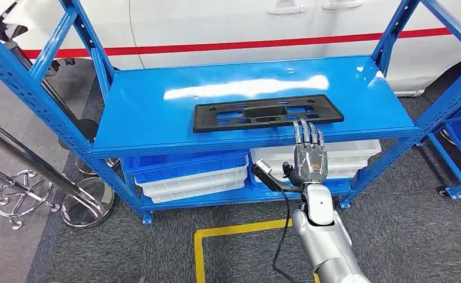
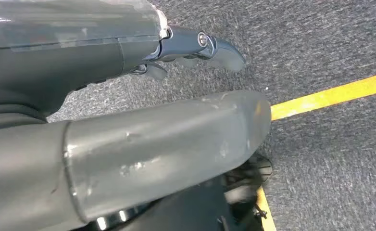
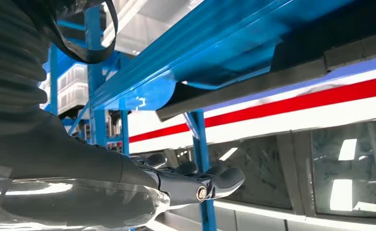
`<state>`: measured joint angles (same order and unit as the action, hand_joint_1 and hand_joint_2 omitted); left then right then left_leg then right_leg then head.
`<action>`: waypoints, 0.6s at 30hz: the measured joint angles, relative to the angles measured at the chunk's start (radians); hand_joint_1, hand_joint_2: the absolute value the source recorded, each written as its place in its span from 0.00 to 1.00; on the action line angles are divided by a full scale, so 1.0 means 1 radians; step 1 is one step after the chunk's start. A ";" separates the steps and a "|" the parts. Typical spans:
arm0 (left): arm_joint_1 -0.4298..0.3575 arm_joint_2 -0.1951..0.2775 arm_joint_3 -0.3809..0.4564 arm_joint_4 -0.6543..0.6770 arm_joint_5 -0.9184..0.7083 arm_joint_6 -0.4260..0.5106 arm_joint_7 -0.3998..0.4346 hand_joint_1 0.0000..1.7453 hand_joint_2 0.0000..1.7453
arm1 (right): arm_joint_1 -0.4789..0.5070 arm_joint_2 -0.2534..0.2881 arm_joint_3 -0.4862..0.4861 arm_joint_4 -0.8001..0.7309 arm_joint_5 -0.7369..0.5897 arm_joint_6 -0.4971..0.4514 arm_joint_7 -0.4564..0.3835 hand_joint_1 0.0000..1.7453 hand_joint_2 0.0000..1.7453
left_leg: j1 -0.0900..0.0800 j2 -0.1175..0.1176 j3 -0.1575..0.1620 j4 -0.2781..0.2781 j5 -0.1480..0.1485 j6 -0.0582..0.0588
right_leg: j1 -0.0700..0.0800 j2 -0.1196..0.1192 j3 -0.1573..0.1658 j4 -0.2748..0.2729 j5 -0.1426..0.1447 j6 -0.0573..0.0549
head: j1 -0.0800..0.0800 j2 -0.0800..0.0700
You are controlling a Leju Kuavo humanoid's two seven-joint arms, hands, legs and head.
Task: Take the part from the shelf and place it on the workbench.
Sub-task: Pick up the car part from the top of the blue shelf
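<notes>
A black part on a blue shelf

The flat part (image 1: 267,112) is laid on the shiny blue shelf (image 1: 157,112); the right hand (image 1: 308,154) is raised at its 5 o'clock edge, fingers (image 1: 304,134) straight, holding nothing. Grey carpet (image 1: 405,230) is seen below.

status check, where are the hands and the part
Right hand open, fingertips at the black part's near edge, no grip yet. Left hand hanging over carpet, holding nothing. Part flat on blue shelf, nothing blocking.

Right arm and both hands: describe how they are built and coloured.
The right arm is a rounded silver shell with a white wrist section, and a black cable loops beside it. The right hand has a grey metallic back and dark segmented fingers. The left hand shows a thick, glossy grey thumb, scuffed, and darker fingers with a small silver pivot pin.
</notes>
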<state>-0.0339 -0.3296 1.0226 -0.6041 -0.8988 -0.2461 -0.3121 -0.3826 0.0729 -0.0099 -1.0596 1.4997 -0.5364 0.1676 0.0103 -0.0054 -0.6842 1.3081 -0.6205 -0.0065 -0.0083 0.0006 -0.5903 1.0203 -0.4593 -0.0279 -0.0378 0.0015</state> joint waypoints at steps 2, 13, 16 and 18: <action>0.002 0.000 -0.003 0.000 0.004 0.000 0.002 0.00 0.00 | 0.000 0.000 0.003 0.004 -0.004 -0.001 -0.001 0.00 1.00 | 0.000 0.000 -0.012 -0.006 0.020 0.001 | 0.001 0.001 0.009 0.000 -0.007 0.000 | 0.000 0.000; 0.013 -0.004 -0.031 -0.001 0.031 -0.001 0.020 0.00 0.00 | -0.007 0.000 0.032 0.019 -0.032 -0.018 -0.008 0.00 1.00 | -0.008 0.000 0.096 -0.314 0.190 0.058 | 0.002 0.002 0.037 0.068 -0.080 0.045 | 0.000 0.000; 0.011 -0.004 -0.040 -0.002 0.048 0.009 0.023 0.00 0.00 | -0.009 0.000 0.038 0.025 -0.063 -0.037 -0.018 0.00 1.00 | -0.008 -0.001 0.109 -0.314 0.178 0.063 | -0.005 0.001 -0.075 0.239 -0.147 0.057 | 0.000 0.000; 0.012 -0.003 -0.044 0.003 0.061 0.025 0.017 0.00 0.00 | -0.007 0.000 0.041 0.030 -0.092 -0.061 -0.032 0.00 1.00 | -0.007 -0.002 0.122 -0.312 0.165 0.061 | -0.009 0.000 -0.112 0.255 -0.121 0.061 | 0.000 0.000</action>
<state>-0.0221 -0.3326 0.9791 -0.6013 -0.8374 -0.2206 -0.2951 -0.3892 0.0732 0.0314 -1.0294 1.4077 -0.5969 0.1354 0.0035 -0.0076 -0.5618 0.9959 -0.4552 0.0541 -0.0177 0.0009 -0.7024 1.2751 -0.5798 0.0329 -0.0374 0.0012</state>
